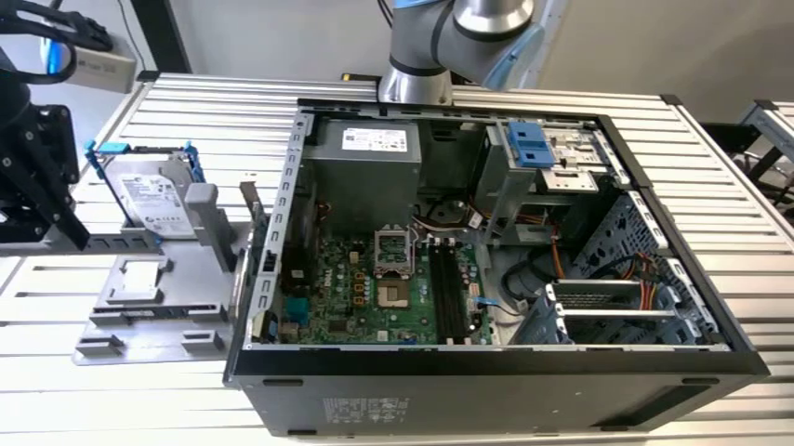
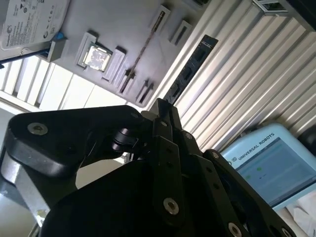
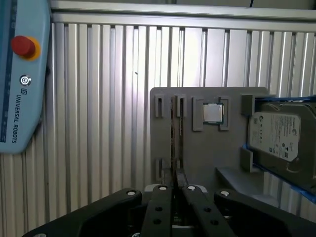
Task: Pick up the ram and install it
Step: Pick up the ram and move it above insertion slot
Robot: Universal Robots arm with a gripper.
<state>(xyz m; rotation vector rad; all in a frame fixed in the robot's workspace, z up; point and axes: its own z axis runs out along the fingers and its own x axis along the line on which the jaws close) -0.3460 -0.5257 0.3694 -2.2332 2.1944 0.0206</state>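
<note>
The ram (image 3: 173, 133) is a thin dark stick standing on edge in a grey holder plate (image 3: 197, 153) on the slatted table. In the second wrist view the ram (image 2: 143, 49) runs between two small slotted blocks. My gripper (image 3: 174, 174) hangs well above it, fingers closed on another ram stick held between them, and lines up with the stick's length. The gripper (image 2: 163, 106) is also seen from the side, holding that other ram stick. In the exterior view, the open computer case (image 1: 285, 232) shows the long black memory slots (image 1: 453, 288) on its green board.
On the same holder sit a silver chip (image 3: 213, 112) and a silver hard drive (image 3: 276, 136) in a blue bracket. A pale blue teach pendant (image 3: 22, 74) lies on the table beside the plate. The case walls, drive cage (image 1: 546, 149) and cables surround the board.
</note>
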